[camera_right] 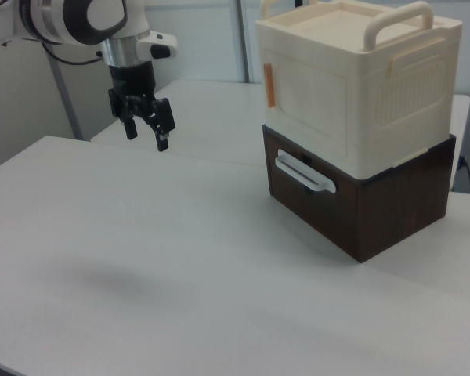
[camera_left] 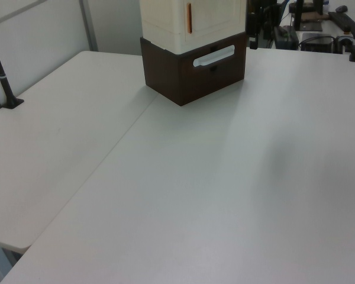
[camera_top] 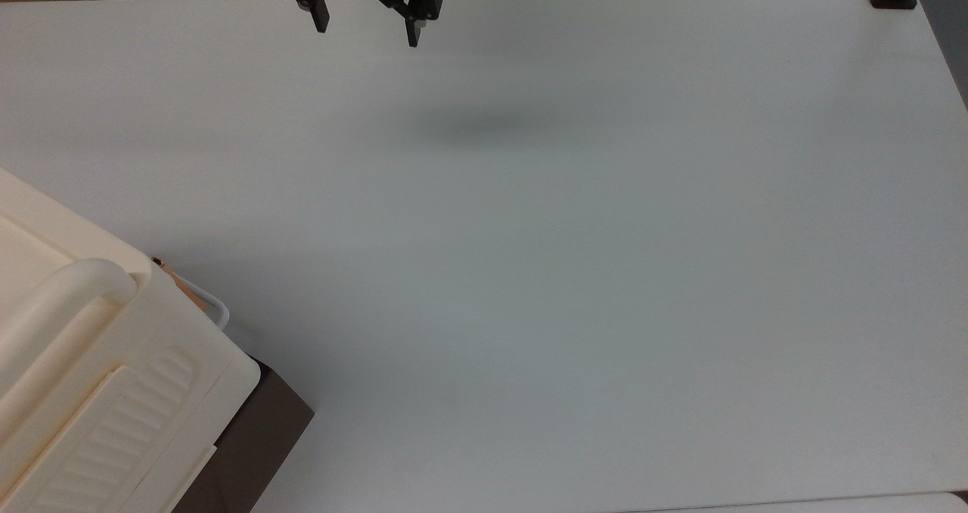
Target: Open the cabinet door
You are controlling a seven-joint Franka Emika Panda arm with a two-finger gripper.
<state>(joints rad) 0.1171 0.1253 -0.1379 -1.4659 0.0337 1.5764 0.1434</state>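
Gripper: the gripper [camera_right: 146, 131] hangs above the table [camera_right: 180, 258] at the upper left of the right view, and at the top edge of the top view [camera_top: 367, 25]; its fingers [camera_top: 321, 18] stand spread apart with nothing between them; well apart from the cabinet.

Cabinet: the cabinet [camera_right: 360, 86] sits at the upper right of the right view, cream box on a dark base [camera_right: 360, 211]; lower left corner in the top view [camera_top: 98, 362]; top centre in the left view [camera_left: 192, 18].

Door: the door [camera_right: 309, 106] is the front panel facing the right view's left, shut flush, with an orange strip [camera_right: 270, 84] along its edge.

Handling: likely a light, stiff, smooth plastic panel that swings on a hinge; a hard pull could slide or tip the whole box.

Hold: my guess is the edge by the orange strip; the white handle [camera_right: 304, 174] below sits on the base, not on the door.

Unclear: the hinge side; whether the strip is a latch or a grip; the cabinet is cut off in the top and left views.
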